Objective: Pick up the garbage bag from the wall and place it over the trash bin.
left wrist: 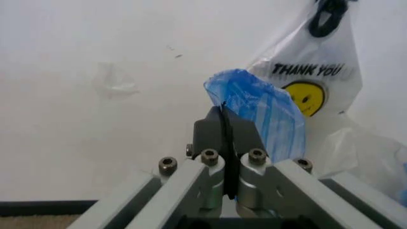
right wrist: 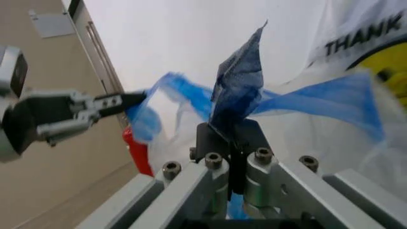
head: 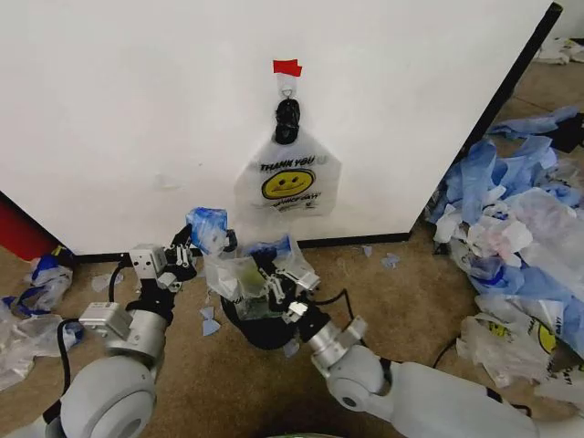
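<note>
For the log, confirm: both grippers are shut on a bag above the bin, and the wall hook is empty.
Not empty: the head view shows a smiley bag hanging from the hook. The left gripper and right gripper are shut on a blue-patched bag above the trash bin.

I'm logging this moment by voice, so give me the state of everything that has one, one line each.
Garbage bag: held slack between both grippers, above the trash bin.
Left gripper: jaws shut on the bag's blue edge.
Right gripper: jaws shut on the opposite edge.
Trash bin: upright on the floor.
Smiley bag: hanging on the wall hook.
</note>
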Robot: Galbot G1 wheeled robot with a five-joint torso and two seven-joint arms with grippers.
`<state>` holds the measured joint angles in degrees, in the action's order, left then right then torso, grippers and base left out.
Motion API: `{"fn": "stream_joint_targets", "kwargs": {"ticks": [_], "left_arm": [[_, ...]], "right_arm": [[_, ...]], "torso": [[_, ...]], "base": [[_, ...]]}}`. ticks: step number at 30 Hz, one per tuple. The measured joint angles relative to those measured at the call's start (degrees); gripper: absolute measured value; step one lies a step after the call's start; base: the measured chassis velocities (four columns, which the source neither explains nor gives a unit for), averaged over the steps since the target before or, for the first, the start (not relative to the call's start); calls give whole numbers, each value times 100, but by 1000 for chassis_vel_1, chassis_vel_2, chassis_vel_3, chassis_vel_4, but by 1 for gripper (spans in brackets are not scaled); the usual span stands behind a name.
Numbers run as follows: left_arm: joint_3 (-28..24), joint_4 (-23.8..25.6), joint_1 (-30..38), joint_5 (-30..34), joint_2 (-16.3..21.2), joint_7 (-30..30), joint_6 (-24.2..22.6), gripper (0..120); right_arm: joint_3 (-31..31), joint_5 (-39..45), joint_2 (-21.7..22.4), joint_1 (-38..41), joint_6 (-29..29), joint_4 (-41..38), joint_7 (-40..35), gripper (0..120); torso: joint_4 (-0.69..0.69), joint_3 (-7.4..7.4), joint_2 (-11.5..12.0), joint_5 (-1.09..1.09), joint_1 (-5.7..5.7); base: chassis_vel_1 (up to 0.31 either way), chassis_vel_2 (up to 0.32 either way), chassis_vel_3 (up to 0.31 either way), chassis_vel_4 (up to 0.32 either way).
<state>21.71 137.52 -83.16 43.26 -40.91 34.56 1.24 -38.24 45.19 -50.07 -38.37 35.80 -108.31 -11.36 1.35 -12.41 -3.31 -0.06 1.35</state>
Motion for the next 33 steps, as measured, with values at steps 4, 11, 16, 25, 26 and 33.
{"fn": "stream_joint_targets", "kwargs": {"ticks": [4,11,16,25,26,33], "left_arm": [[106,59,-261,-80,-27,31,-30,0],[373,193,-929,-306,-169,47,-47,0],[449,260,-1533,-718,-518,23,37,0],[271,150,-1906,-1215,-879,-64,218,0],[232,125,-1924,-1264,-917,-69,230,0],[5,-92,-2034,-1550,-1106,-65,343,0]], "right_arm": [[172,0,195,-146,31,-127,22,0],[515,-2,566,-474,125,-358,26,0],[897,-13,802,-880,230,-413,20,0],[1268,9,851,-1397,333,-58,49,0],[1286,9,835,-1445,343,-2,59,0],[1336,-3,750,-1620,383,181,81,0]], "torso": [[1,0,0,0,0],[1,0,0,-1,0],[0,0,0,-1,0],[0,0,0,0,0],[1,0,0,0,0],[0,0,0,-1,0]], "base": [[0,0,0,0],[0,0,0,0],[0,0,0,0],[0,0,0,0],[0,0,0,0],[0,0,0,0]]}}
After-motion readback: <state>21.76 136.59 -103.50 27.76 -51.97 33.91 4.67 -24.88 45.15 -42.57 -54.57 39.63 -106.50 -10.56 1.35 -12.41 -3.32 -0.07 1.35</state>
